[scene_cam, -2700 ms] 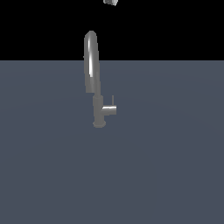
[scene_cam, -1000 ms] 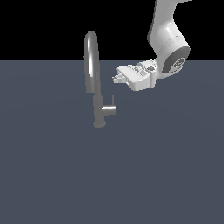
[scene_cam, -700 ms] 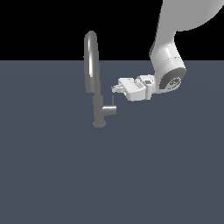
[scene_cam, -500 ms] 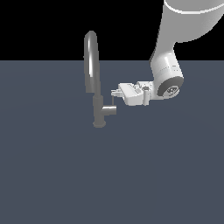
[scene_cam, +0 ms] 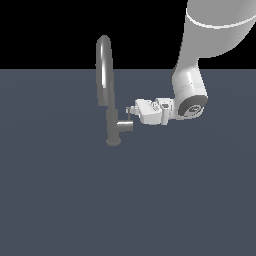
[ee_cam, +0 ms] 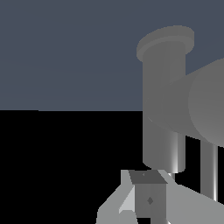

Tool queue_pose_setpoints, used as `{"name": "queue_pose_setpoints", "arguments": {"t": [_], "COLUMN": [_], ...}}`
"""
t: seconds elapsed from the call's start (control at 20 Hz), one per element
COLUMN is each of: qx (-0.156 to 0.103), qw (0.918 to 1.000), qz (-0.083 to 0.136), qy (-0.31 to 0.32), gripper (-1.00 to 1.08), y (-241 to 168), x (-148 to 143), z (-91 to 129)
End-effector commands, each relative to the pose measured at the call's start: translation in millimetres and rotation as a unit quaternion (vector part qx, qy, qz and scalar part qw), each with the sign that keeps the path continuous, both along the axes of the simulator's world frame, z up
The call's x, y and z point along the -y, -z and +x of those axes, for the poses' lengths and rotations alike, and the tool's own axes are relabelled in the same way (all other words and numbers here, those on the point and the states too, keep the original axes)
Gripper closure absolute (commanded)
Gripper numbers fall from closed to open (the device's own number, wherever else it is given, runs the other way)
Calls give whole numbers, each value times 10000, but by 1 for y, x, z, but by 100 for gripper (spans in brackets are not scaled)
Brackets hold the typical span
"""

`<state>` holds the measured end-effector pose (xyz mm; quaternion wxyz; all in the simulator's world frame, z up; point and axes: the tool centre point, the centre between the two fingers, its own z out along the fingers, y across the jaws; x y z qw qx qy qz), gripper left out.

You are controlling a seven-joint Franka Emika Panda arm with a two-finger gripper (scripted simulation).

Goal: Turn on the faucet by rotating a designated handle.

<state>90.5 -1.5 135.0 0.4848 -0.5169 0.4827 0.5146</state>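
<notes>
Tall slim grey metallic faucet point(scene_cam: 106, 85) stands mid-table, its short grey cylindrical handle stub point(scene_cam: 125, 125) at 3 o'clock of the post; white gripper point(scene_cam: 129, 111) just above, jaws' spread indiscernible; rigid, slick metal, likely best pushed at the thin pin.

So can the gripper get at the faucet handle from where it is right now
Probably yes. In the exterior view the gripper sits level with the handle, its tips right at the thin lever pin, and nothing stands between them. Whether they touch I cannot tell.
</notes>
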Motion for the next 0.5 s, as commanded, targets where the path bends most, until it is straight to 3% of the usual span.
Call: {"name": "queue_pose_setpoints", "arguments": {"t": [0.0, 0.45], "qx": [1, 3], "qw": [10000, 10000], "qz": [0, 1], "qy": [0, 1], "gripper": [108, 108], "y": [-1, -9], "x": [0, 1], "z": [-2, -21]}}
